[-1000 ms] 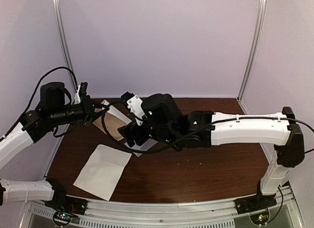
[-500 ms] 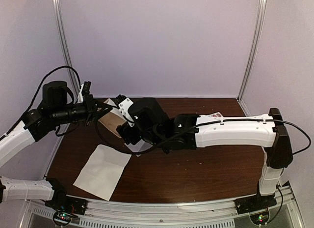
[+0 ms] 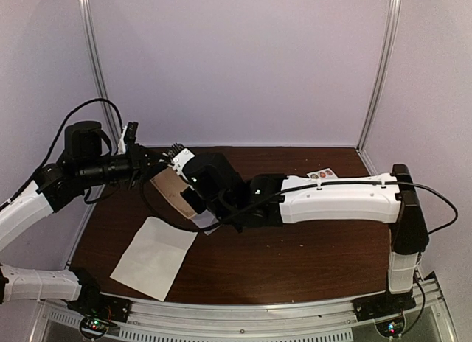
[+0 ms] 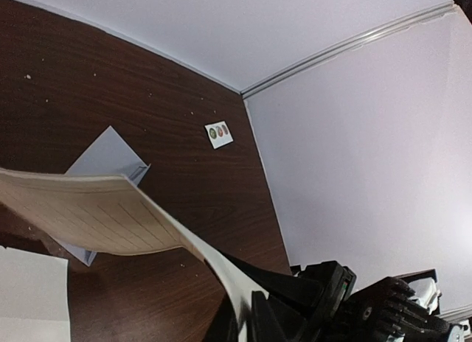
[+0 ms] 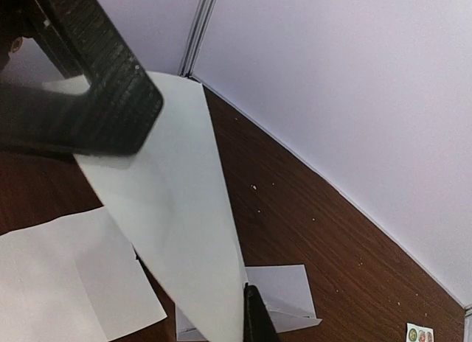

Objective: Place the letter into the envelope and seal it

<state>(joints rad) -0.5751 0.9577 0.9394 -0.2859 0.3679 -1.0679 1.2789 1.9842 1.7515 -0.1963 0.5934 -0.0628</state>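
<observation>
Curving lined letter (image 4: 96, 217) — pointed pale envelope (image 4: 107, 156)

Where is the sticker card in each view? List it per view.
Top: sticker card, right of centre.
Left wrist: upper middle.
Right wrist: bottom right corner.
Shared landmark: the lifted letter.

Surface (image 3: 310, 246): dark reddish-brown wood grain. Lifted sheet (image 4: 96, 217) above the surface: cream, faintly ruled. On the surface: envelope (image 4: 103, 161) pale grey-white; sticker card (image 4: 218, 134) white with red and green rounds.
</observation>
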